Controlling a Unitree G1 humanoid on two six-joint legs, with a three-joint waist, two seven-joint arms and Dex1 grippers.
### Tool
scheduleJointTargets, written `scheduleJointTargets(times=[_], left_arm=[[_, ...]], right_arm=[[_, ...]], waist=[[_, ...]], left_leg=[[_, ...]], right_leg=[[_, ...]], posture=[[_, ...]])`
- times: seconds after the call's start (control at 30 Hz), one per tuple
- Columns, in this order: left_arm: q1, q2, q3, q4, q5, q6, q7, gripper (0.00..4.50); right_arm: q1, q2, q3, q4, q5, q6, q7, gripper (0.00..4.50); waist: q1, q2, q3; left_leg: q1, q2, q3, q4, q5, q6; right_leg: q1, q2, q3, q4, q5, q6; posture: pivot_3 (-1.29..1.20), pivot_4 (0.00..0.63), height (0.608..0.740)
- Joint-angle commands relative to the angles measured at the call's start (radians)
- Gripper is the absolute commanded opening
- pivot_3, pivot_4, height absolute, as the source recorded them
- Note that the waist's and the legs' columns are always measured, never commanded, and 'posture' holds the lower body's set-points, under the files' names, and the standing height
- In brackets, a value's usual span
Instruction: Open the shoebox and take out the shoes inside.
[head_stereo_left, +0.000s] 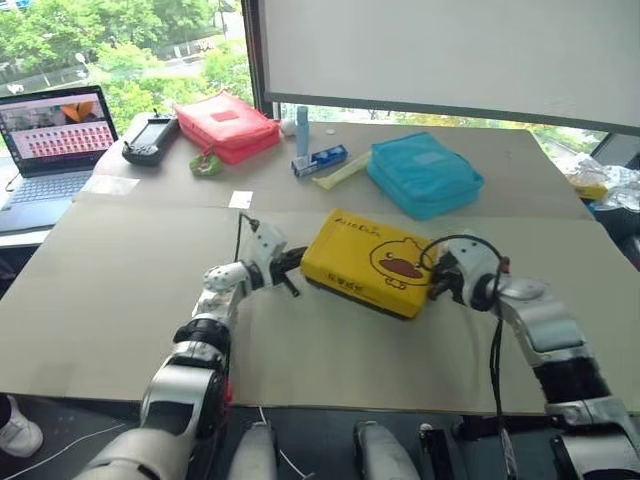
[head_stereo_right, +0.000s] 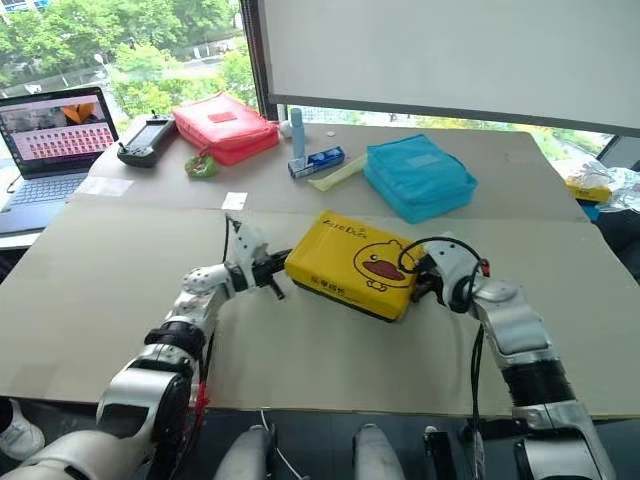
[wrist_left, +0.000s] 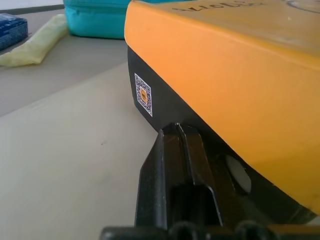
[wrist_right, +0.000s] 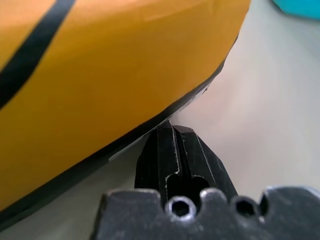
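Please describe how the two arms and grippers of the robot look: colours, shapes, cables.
Both arms are built of glossy silver-white shells joined by black segments. A thin black cable loops over the left wrist, a thicker one arcs over the right wrist. The left gripper and the right gripper each have two flat, matte black fingers with tapered tips; the right gripper's black base shows small round holes.

Office or lab test room: sitting by a window (head_stereo_left: 120, 40) facing trees, blind (head_stereo_left: 450, 50) hanging half down; cardboard-covered table (head_stereo_left: 120, 290) carrying controller (head_stereo_left: 150, 138), zip pouches (head_stereo_left: 225, 125), running laptop on a separate surface to the left.
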Motion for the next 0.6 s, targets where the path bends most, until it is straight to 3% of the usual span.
scheduleJointTargets(times=[0.03,0.33,0.43,0.6], left_arm=[[0.193,0.067,0.067,-0.404,-0.102,0.206,0.054,0.0],[0.753,0.173,0.341,-1.105,-0.279,0.565,0.269,0.0],[0.848,0.165,0.39,-1.156,-0.283,0.57,0.313,0.0],[0.867,0.168,0.394,-1.194,-0.307,0.574,0.351,0.0]], right_arm=[[-0.057,0.109,0.099,0.023,-0.022,-0.083,0.032,0.08],[-0.086,0.266,0.179,0.089,-0.062,-0.122,0.079,0.08],[-0.082,0.282,0.183,0.088,-0.053,-0.11,0.099,0.08],[-0.111,0.243,0.152,0.141,-0.068,-0.143,0.123,0.08]], waist=[[-0.011,0.0,0.0],[-0.046,-0.001,0.0],[-0.043,-0.002,-0.001],[-0.041,-0.003,-0.002]], left_leg=[[0.001,0.0,0.0,0.0,0.001,0.001],[0.014,0.003,0.0,-0.008,-0.002,-0.004],[0.015,0.003,0.0,-0.009,-0.003,-0.004],[0.014,0.003,0.001,-0.009,-0.004,-0.006]], right_leg=[[0.0,0.001,0.0,0.001,0.0,0.0],[0.002,0.002,0.0,0.011,-0.008,-0.014],[0.003,0.001,-0.001,0.01,-0.008,-0.016],[-0.003,-0.001,-0.003,0.005,-0.007,-0.017]], posture=[[0.0,0.15,0.729],[0.0,0.15,0.729],[0.0,0.15,0.729],[0.0,0.15,0.729]])
